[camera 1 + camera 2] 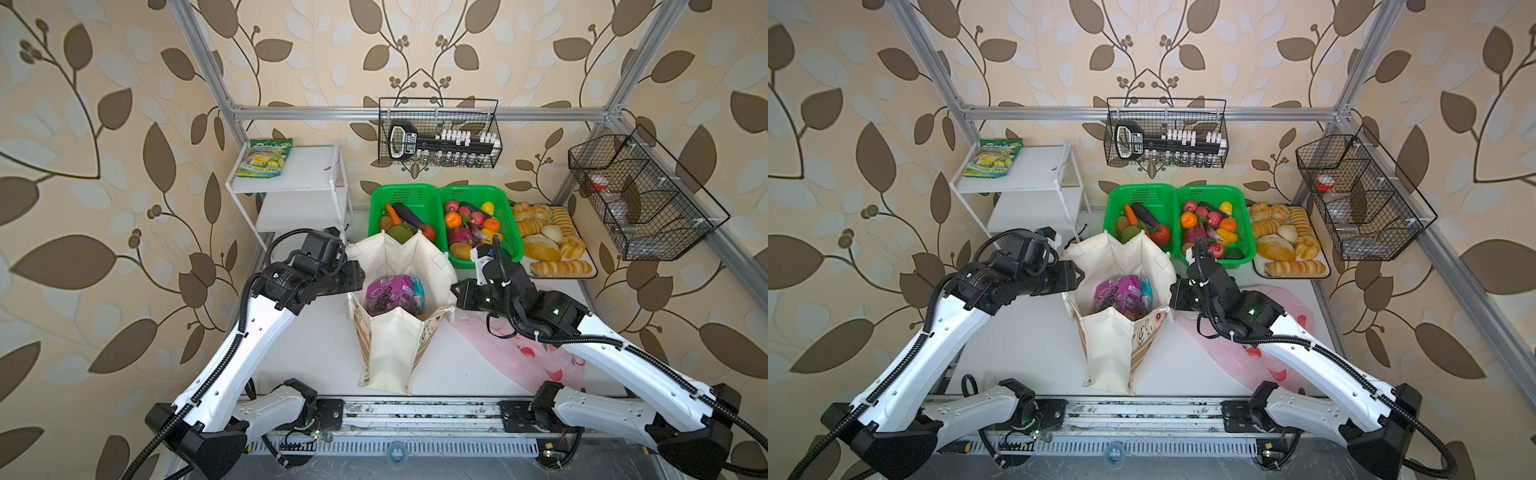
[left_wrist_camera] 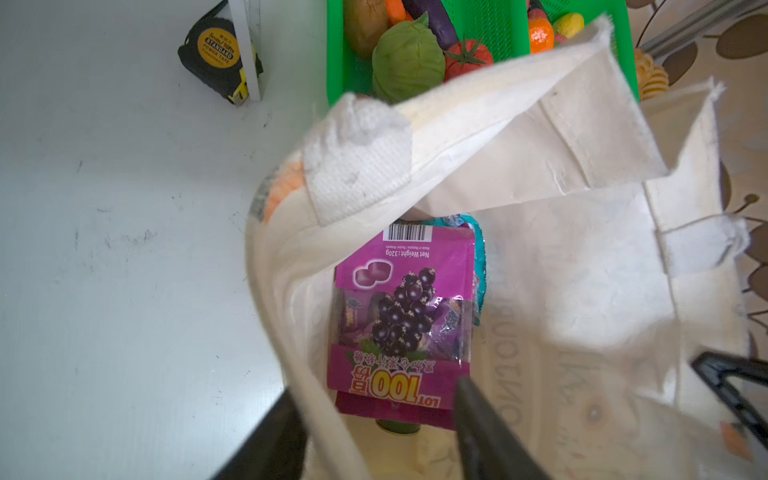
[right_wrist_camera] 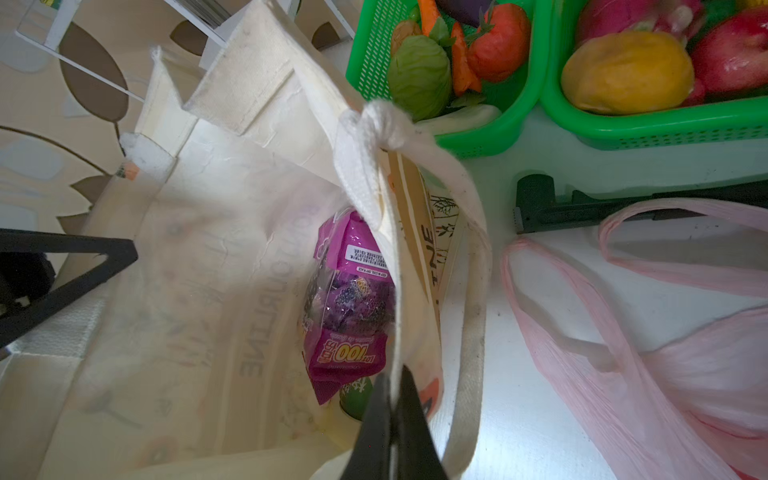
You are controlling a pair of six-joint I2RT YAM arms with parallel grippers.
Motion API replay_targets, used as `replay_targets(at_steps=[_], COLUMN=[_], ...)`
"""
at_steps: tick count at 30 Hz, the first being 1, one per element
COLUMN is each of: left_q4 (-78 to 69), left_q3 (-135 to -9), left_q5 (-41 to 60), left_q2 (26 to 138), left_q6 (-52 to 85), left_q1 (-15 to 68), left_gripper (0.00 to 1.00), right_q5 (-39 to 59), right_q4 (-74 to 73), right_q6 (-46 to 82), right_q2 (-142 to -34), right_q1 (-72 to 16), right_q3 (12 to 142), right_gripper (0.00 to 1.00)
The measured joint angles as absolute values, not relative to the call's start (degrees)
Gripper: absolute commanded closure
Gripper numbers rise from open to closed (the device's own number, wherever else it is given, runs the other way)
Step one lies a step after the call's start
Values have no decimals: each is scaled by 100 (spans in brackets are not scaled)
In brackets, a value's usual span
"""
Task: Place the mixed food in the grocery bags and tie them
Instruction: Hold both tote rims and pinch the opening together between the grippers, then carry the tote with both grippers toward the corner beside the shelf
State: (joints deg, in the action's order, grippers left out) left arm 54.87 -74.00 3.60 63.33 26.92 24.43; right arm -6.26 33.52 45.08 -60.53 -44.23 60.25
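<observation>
Cream canvas tote (image 1: 395,345), brown lettering, stands open mid-table; purple grape-print packet (image 1: 388,293) inside. Right gripper (image 3: 394,374) pinched shut on its rim; left gripper (image 2: 376,390) fingers apart, straddling the opposite rim. Thin pink plastic bag (image 1: 528,357) flat alongside. Green cabbage (image 1: 400,233) beyond, in green plastic basket (image 1: 405,189).

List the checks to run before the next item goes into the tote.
1. Canvas tote upright, mouth open: ok.
2. Right end effector shut on tote rim: ok.
3. Left end effector gripping opposite rim: not ok, jaws apart astride the cloth.
4. Purple grape packet and teal packet inside tote: ok.
5. Cabbage and tomato packed: not ok, both in green basket.
6. Pink plastic bag opened: not ok, lies flat.
</observation>
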Motion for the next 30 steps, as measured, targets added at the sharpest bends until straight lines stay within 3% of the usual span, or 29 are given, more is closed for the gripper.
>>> replay_targets(at_steps=[17, 23, 30], left_q4=[4904, 4609, 5586], left_q3=[-7487, -6602, -7297], left_q5=[2469, 2314, 642], left_q2=[5896, 5345, 5137], left_q6=[2738, 2930, 2746], left_q1=[2510, 2519, 2558], left_gripper=[100, 100, 100], right_q5=[-174, -237, -25], right_q4=[2285, 2377, 2445], right_q6=[3872, 3894, 3780], right_q2=[-6423, -6565, -7000], right_q1=[-5085, -5105, -5207], right_q3=[6453, 6412, 7126], right_gripper=[100, 100, 100])
